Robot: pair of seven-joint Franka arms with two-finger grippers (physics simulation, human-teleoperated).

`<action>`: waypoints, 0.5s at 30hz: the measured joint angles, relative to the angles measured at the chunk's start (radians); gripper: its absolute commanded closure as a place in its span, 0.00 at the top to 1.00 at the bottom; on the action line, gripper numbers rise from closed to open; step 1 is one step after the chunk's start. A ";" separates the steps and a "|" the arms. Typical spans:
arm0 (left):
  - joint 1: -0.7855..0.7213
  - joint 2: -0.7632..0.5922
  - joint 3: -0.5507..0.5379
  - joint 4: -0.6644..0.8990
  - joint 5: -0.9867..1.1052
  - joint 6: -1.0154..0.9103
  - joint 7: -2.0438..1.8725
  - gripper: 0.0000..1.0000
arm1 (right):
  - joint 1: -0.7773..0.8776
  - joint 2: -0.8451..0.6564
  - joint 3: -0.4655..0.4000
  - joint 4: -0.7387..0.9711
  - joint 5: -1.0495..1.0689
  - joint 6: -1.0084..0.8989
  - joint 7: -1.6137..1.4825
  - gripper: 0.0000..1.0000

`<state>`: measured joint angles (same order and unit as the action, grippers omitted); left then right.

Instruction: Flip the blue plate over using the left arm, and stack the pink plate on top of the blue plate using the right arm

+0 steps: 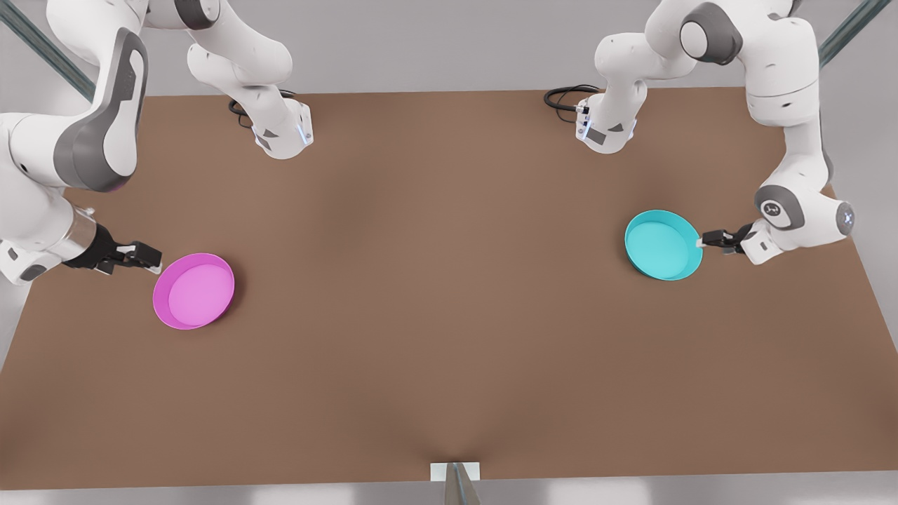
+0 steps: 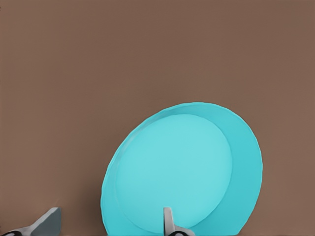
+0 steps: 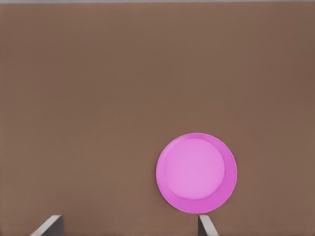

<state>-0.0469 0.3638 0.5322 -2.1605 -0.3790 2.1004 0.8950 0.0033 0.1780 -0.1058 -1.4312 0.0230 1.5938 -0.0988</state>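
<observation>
The blue plate [image 1: 662, 245] is lying rim-up on the brown table [image 1: 449, 337], well apart from the pink plate [image 1: 193, 291], which is sitting rim-up toward the front view's left. The left gripper [image 1: 707, 240] is reaching in at the blue plate's rim on the side away from the pink plate, probably so it can pinch the edge and tip the dish over. In the left wrist view one finger [image 2: 169, 221] is crossing the plate's near edge while the other is standing off over bare table, so the jaws are spread and clamping nothing yet. The right gripper [image 1: 144, 257] is hovering just beside the pink plate's far rim, jaws wide and empty, apparently waiting. Both grippers' fingertips show just at the bottom of the wrist views, so actual rim contact is hard to judge.
</observation>
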 measured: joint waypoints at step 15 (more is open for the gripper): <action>0.001 0.136 0.000 0.004 -0.173 0.003 0.058 0.32 | 0.041 0.037 0.011 0.014 -0.011 0.014 -0.001 1.00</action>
<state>-0.0460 0.5000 0.5323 -2.1568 -0.5515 2.1031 0.9526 0.0446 0.2148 -0.0950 -1.4174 0.0123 1.6076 -0.0997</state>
